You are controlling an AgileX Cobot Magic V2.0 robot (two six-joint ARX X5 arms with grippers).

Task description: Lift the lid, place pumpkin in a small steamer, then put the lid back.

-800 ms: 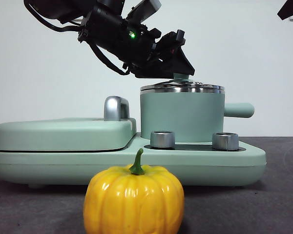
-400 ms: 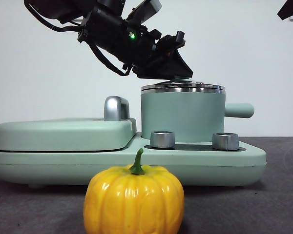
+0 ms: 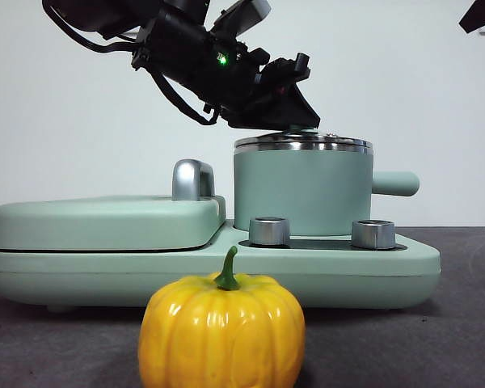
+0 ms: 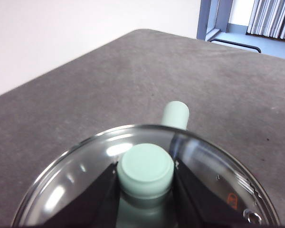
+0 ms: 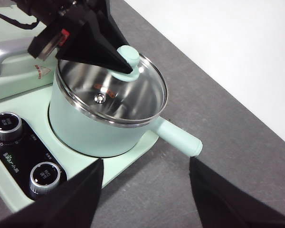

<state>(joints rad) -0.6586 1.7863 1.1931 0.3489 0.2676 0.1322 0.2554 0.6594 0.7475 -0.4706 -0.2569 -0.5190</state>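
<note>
The lid (image 3: 303, 145), glass with a steel rim, lies on the small steamer (image 3: 303, 194), a mint-green pot with a stubby side handle (image 3: 396, 183). My left gripper (image 3: 299, 123) reaches down from the upper left and is shut on the lid's mint knob (image 4: 145, 167); its jaws press both sides of the knob. From the right wrist view I see the lid (image 5: 118, 92), the steamer (image 5: 85, 128) and the left gripper (image 5: 126, 64) at the knob. The pumpkin (image 3: 222, 335) stands alone on the table in front of the base. My right gripper (image 5: 145, 199) hovers open beside the pot.
The pot sits on a wide mint base (image 3: 105, 271) with two silver knobs (image 3: 269, 231). A flat mint cover (image 3: 105, 222) with a silver handle (image 3: 190, 179) fills the base's left half. Dark grey table all around, white wall behind.
The left gripper has closed on the knob. The lid is still on the pot, and the pumpkin has not moved.
</note>
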